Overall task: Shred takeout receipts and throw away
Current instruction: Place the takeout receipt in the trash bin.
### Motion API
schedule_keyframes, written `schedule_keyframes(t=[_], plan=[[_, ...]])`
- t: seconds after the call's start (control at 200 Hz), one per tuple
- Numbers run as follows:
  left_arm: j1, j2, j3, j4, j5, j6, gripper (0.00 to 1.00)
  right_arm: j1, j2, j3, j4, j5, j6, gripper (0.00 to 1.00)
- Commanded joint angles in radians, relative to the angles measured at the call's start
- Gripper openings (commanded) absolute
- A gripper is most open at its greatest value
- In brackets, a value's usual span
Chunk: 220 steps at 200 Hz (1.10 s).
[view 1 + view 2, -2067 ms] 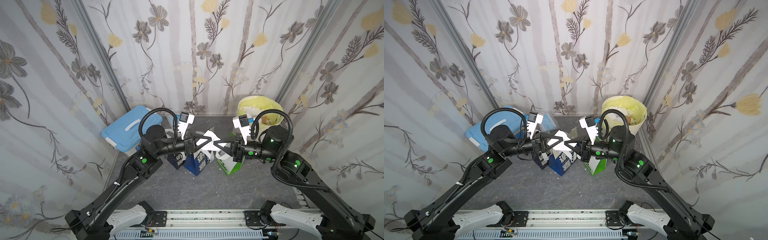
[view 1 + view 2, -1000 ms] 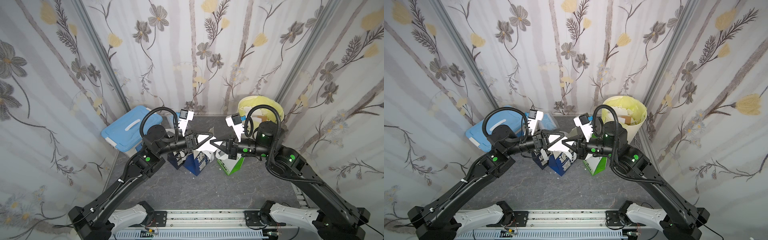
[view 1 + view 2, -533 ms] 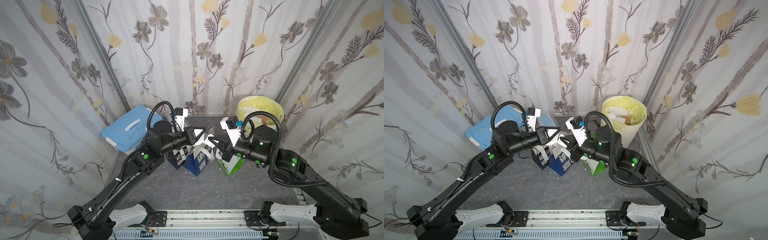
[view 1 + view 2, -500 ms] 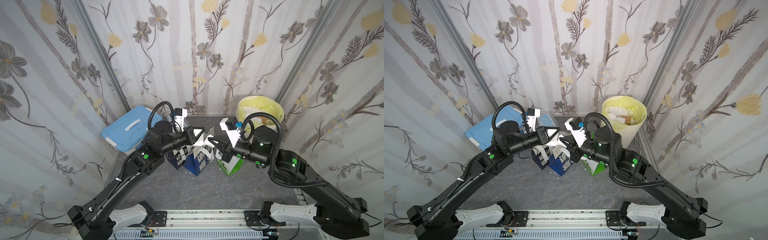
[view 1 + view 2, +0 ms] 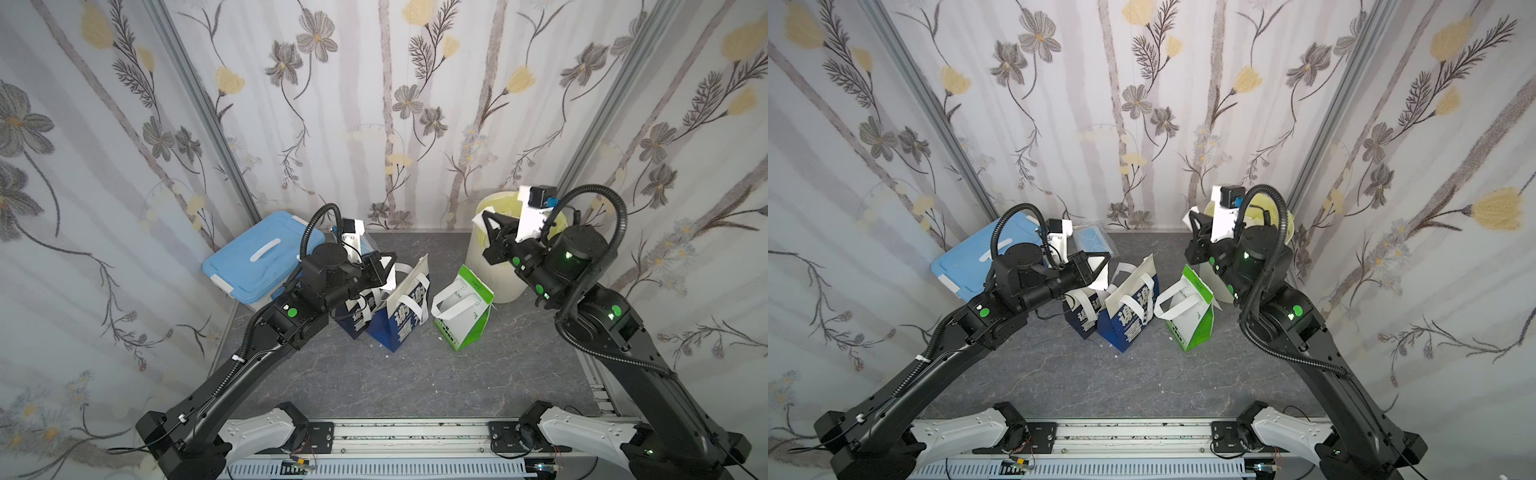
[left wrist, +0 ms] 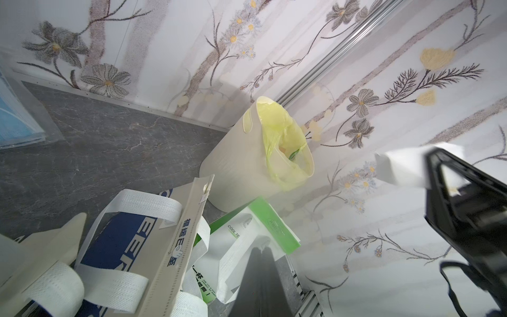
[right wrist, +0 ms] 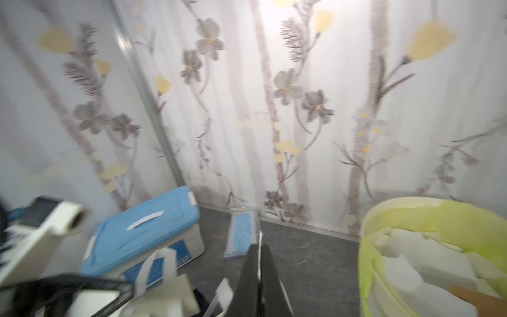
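Top views: receipt piece [image 5: 1101,283] in closed left jaws, above dark blue bags [image 5: 399,328] — second receipt piece [image 5: 478,219] in closed right jaws, beside yellow-lined bin [image 5: 486,266].

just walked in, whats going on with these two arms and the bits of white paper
Two robot arms are dealing with a takeout receipt that looks torn in two. The left gripper is shut on the left receipt piece above the dark blue bags. The right gripper is shut on the right receipt piece up by the cream bin, which holds white paper scraps. In the right wrist view the fingers sit beside the bin, not over its opening.
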Motion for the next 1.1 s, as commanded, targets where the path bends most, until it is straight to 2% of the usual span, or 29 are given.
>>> schedule_keyframes(t=[0.0,0.11,0.2,0.27,0.365,0.475,0.575,0.724,0.864,0.959,1.034,1.094], plan=[[0.002,-0.018,-0.005,0.064,0.028,0.025,0.00,-0.144,0.073,0.047,-0.074,0.078,0.127,0.00],[0.002,-0.042,-0.016,0.064,0.033,0.026,0.00,-0.287,0.193,0.114,-0.138,0.037,0.209,0.00],[0.002,-0.059,-0.023,0.063,0.036,0.027,0.00,-0.365,0.302,0.199,-0.233,0.008,0.249,0.00],[0.002,-0.068,-0.028,0.063,0.040,0.025,0.00,-0.407,0.403,0.258,-0.288,-0.022,0.255,0.06],[0.002,-0.072,-0.031,0.066,0.046,0.024,0.00,-0.439,0.511,0.362,-0.384,-0.046,0.256,0.20],[0.001,-0.072,-0.031,0.071,0.052,0.019,0.00,-0.448,0.607,0.485,-0.506,-0.044,0.244,0.27],[0.002,-0.070,-0.031,0.079,0.057,0.018,0.00,-0.448,0.621,0.521,-0.548,-0.033,0.239,0.38],[0.002,-0.057,-0.033,0.096,0.072,0.006,0.00,-0.446,0.604,0.504,-0.579,0.048,0.196,0.54],[0.002,-0.044,-0.032,0.109,0.087,-0.002,0.00,-0.447,0.632,0.492,-0.657,0.265,0.156,0.62],[0.002,-0.043,-0.034,0.110,0.088,-0.004,0.00,-0.446,0.657,0.495,-0.695,0.359,0.136,0.65],[0.002,-0.043,-0.035,0.109,0.088,-0.004,0.00,-0.445,0.665,0.514,-0.706,0.334,0.128,0.64],[0.002,-0.043,-0.037,0.109,0.087,-0.004,0.00,-0.449,0.646,0.509,-0.667,0.159,0.100,0.63]])
